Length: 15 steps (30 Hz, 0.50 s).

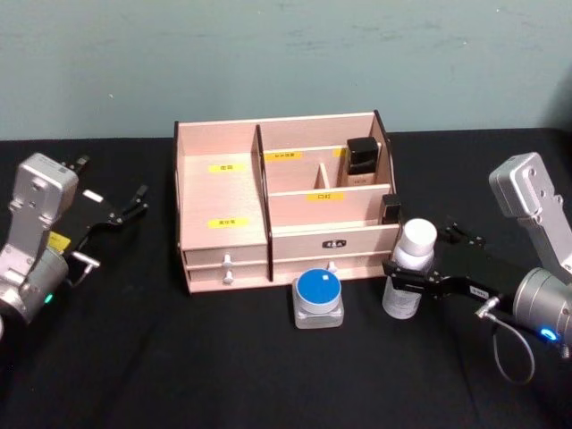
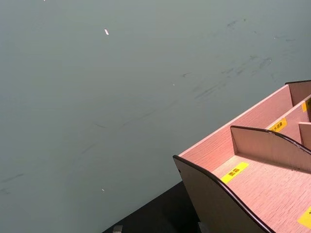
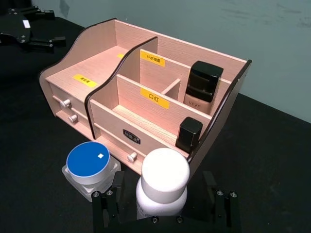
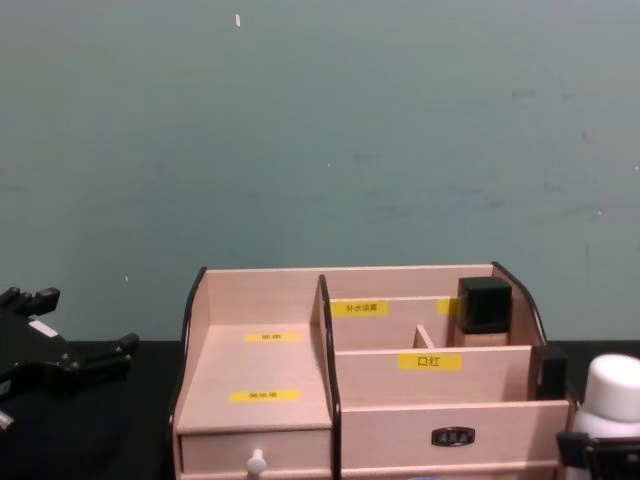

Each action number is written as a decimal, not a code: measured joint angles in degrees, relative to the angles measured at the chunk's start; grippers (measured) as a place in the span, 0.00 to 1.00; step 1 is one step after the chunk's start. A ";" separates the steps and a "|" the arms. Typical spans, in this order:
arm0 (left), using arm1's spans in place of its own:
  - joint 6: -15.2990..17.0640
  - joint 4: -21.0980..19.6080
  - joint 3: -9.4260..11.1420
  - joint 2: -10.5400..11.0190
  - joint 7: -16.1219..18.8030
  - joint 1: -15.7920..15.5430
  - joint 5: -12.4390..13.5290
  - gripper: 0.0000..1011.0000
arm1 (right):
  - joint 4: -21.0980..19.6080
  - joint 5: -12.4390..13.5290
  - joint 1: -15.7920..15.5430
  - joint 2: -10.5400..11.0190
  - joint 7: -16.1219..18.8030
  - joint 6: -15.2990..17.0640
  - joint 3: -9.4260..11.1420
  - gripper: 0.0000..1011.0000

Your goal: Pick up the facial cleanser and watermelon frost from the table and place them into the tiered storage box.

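A white bottle (image 1: pixel 416 239) with a white cap stands on the black table in front of the tiered storage box's (image 1: pixel 219 143) right end. My right gripper (image 1: pixel 409 277) is open around the bottle's body, one finger on each side with small gaps, as the right wrist view shows at the bottle (image 3: pixel 164 170). A square clear jar with a round blue lid (image 1: pixel 318 290) stands just left of it, in front of the drawers. I cannot tell which of the two is the facial cleanser and which the watermelon frost. My left gripper (image 1: pixel 136 202) rests open, left of the box.
The box's right rear compartment holds a black-capped bottle (image 1: pixel 362 161). A small black item (image 1: pixel 391 210) stands at its right front corner. The wide left tiers (image 3: pixel 97 63) hold nothing. A teal wall stands behind the table.
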 joint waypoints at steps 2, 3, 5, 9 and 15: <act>0.00 0.00 0.00 0.00 0.00 0.00 0.00 0.99 | 0.45 -0.12 0.28 -0.34 0.07 0.11 -0.09 0.99; 0.00 0.00 0.00 0.00 0.00 0.00 0.00 0.99 | 0.61 -0.17 0.38 -0.45 0.10 0.18 -0.12 0.99; 0.00 0.00 0.00 0.00 0.00 0.00 0.00 0.99 | 0.87 -0.28 0.57 -0.67 0.12 0.32 -0.22 0.99; 0.00 0.00 0.00 0.00 0.00 0.00 0.00 0.99 | 1.52 -0.56 0.97 -1.22 0.13 0.60 -0.29 0.99; 0.00 0.00 0.00 0.00 0.00 0.00 0.00 0.99 | 1.51 -0.57 0.97 -1.19 0.13 0.62 -0.30 0.99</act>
